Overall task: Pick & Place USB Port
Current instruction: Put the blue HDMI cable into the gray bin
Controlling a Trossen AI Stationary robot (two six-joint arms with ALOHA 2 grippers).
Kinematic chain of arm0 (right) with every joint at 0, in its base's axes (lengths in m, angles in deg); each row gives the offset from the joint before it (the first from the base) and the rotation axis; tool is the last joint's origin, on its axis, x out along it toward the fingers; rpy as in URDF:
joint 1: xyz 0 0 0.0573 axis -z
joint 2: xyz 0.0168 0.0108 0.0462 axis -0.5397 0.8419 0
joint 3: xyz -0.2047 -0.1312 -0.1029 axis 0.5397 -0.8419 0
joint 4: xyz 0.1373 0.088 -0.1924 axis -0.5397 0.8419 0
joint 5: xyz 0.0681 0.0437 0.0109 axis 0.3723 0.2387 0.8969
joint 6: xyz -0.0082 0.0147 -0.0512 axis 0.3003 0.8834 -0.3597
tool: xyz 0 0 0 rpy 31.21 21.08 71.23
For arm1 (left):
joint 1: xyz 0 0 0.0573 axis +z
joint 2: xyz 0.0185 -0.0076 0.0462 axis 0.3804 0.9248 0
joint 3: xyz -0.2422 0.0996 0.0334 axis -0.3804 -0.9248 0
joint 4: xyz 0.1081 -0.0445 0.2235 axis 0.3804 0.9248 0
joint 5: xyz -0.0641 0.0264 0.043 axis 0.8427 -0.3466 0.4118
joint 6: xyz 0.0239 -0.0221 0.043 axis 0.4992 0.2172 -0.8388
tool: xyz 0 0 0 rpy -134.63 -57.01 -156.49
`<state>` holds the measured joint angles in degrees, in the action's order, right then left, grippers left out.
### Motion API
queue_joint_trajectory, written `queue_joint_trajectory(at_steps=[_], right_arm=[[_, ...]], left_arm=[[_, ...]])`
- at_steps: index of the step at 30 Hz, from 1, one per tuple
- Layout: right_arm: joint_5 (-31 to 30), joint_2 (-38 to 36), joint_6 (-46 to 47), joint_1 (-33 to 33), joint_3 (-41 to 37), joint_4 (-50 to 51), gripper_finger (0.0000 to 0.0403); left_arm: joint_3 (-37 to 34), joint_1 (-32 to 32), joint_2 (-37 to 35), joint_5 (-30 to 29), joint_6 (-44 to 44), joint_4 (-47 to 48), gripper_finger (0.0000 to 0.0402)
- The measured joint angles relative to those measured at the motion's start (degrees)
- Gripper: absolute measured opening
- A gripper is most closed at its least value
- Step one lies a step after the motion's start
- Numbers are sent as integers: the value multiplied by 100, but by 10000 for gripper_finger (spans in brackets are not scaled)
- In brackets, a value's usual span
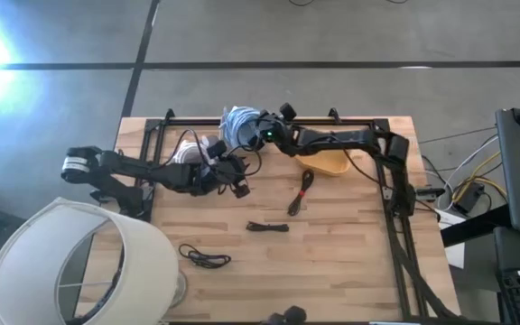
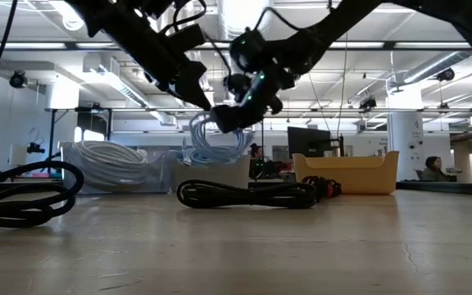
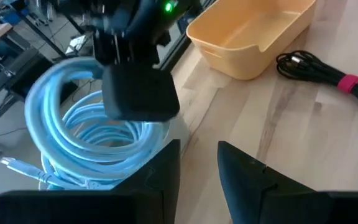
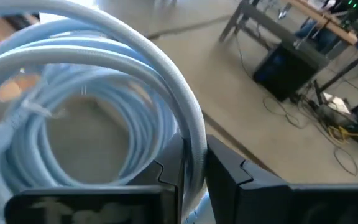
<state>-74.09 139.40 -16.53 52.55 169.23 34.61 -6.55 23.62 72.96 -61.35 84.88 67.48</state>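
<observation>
A coil of light blue cable (image 1: 236, 122) hangs near the table's far edge, seen also in the low view as the blue coil (image 2: 220, 138). My right gripper (image 1: 258, 134) reaches in from the right and is shut on it. My left gripper (image 3: 199, 152) is open and holds nothing. It hovers just to the near side of the coil (image 3: 86, 137), at left gripper (image 1: 238, 187). A yellow bin (image 1: 332, 163) stands on the table to the right of the coil. My right gripper pinches strands at the upper rim of the blue coil (image 4: 194, 134) between its two fingers (image 4: 225, 168). The fingers lie across the strands. The coil hangs below the gripper (image 2: 238, 111), its loops slack, and it appears lifted off the table.
Three black cable bundles lie on the wood: one by the bin (image 1: 301, 193), one at mid-table (image 1: 267, 227), one toward the near left (image 1: 204, 257). A white cable (image 1: 184, 152) sits under my left arm. A white lampshade (image 1: 70, 262) covers the near left corner.
</observation>
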Motion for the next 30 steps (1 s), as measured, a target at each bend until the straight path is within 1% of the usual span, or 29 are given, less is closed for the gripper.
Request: queue_joint_trajectory(at_steps=[3,8,11,17,21,23,28,30], right_arm=[[-48,292,118,15,398,524,50],[-140,672,176,63,918,980,71],[-352,757,-29,70,1124,985,88],[-346,691,-116,149,1348,975,108],[-324,661,-349,258,1573,945,116],[-197,671,-317,299,1645,955,119],[382,719,86,340,1705,974,127],[582,724,96,340,1666,981,131]], left_arm=[[0,0,0,-3,84,79,110],[0,-2,0,-1,185,147,110],[-2,-2,0,16,244,195,110],[-2,-2,0,25,292,234,110],[-2,-2,0,27,321,236,110],[-2,-2,0,27,380,239,110],[-2,-2,0,29,451,265,110],[-2,-2,0,31,461,270,110]])
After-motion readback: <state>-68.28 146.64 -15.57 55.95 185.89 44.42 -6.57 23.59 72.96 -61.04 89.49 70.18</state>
